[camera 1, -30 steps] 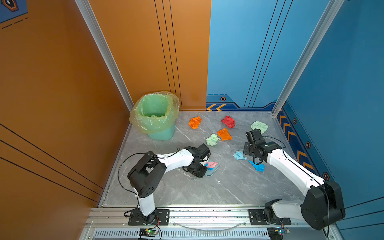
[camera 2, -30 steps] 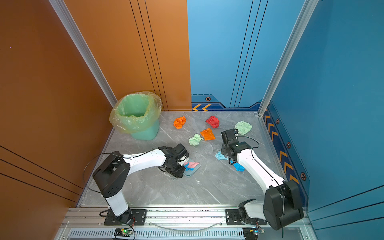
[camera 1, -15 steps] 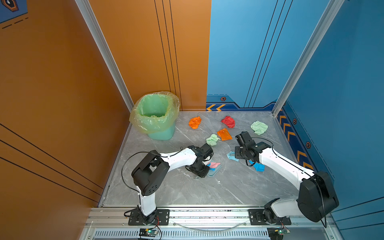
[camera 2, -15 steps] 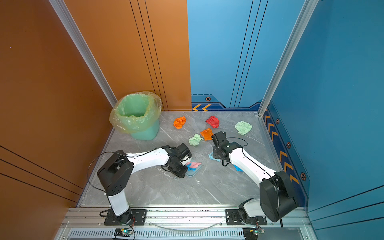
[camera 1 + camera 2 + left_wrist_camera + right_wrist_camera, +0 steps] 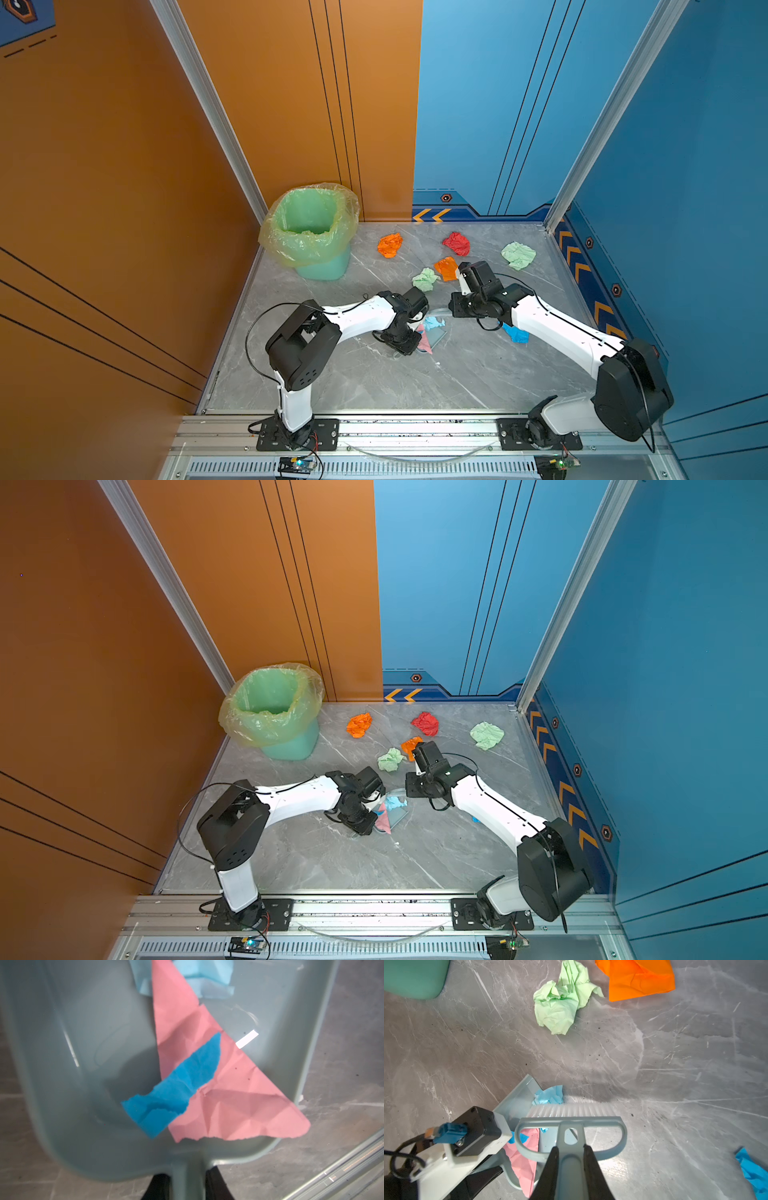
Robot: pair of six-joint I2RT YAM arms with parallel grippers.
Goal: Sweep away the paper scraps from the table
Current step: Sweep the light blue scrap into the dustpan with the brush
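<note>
Partway through, by a rough judgement about a third. Gathered in the dustpan: a pink triangular scrap, a torn blue strip lying across it, and a pale blue crumple just inside the mouth, touched by the bristles of the brush. Left hand pressed shut on the dustpan handle, holding the pan flat on the table. Right hand pinching the brush handle, bristles down at the pan's lip. Lying loose on the table, beyond the pan: a crumpled orange scrap nearest the bin, a red scrap, a pale green scrap toward the far right corner, a flat orange piece with a second pale green crumple just beside it, and a blue scrap partly hidden under the right arm. Six loose against three collected, so most of the sweeping yet to do. Nothing visible inside the bin's yellowish liner apart from folds, though hard to tell from this height; emptying the pan there also outstanding
</note>
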